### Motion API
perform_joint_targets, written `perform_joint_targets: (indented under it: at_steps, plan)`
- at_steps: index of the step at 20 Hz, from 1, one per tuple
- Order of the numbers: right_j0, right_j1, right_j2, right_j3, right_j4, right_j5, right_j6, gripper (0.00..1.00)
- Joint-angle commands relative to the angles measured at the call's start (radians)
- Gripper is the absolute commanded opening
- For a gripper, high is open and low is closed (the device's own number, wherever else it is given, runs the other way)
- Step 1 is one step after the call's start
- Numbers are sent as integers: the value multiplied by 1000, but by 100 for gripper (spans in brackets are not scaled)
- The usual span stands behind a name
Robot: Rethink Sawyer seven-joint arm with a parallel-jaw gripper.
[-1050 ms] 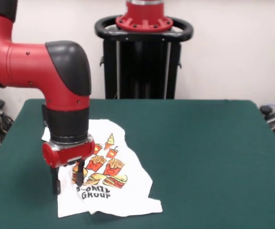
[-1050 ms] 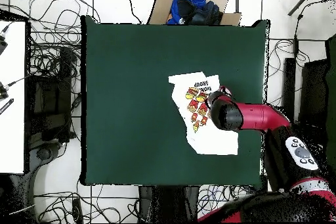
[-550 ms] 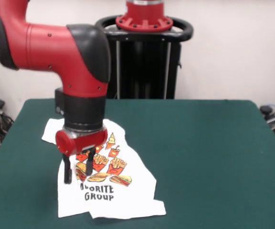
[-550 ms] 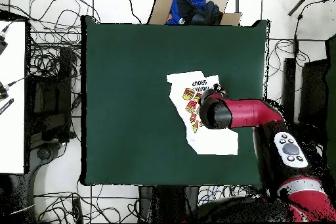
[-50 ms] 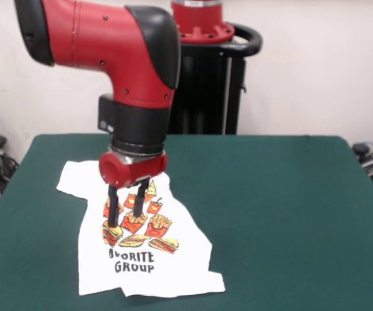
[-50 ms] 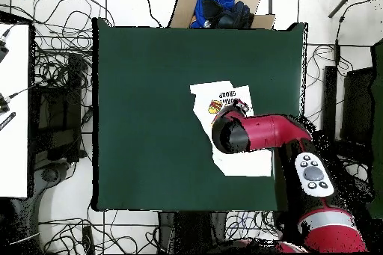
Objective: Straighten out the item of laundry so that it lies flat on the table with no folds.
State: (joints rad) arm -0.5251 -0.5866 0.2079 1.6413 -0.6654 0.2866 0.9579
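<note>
The item of laundry (image 5: 173, 265) is a white T-shirt printed with burgers, fries and the black word "GROUP", lying on the green table (image 5: 290, 214) left of centre. It is mostly spread out, with a wrinkled near hem and an uneven right edge. One sleeve points to the far left. My gripper (image 5: 126, 217) hangs just above the printed middle of the shirt, open, with nothing between its two black fingers (image 5: 113, 210). In the overhead view the red arm covers the middle of the shirt (image 6: 224, 91), and the gripper partly shows past the upper edge of the wrist.
The black pedestal (image 5: 196, 84) stands behind the table. Off the table's far edge in the overhead view sits a cardboard box (image 6: 221, 5) with blue cloth. Cables lie on the floor around the table (image 6: 149, 117), and a white desk (image 6: 13, 110) is at the left.
The gripper has risen and moved from the shirt's near left edge toward its printed middle. The folded near part opened, so more of the black text shows.
</note>
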Motion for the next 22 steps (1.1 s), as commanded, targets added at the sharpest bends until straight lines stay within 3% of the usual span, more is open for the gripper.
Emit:
perform_joint_targets:
  at_steps: [1, 6, 13, 19, 22]
  plan:
    - [40, -10, -48, 82, 62, 16, 258, 100]
    - [24, 27, -21, 121, 106, 14, 244, 100]
    - [-118, 82, 155, 212, 211, 38, 161, 100]
    - [-156, 98, 204, 239, 236, 8, 153, 100]
    - [-216, 122, 270, 267, 253, -9, 140, 100]
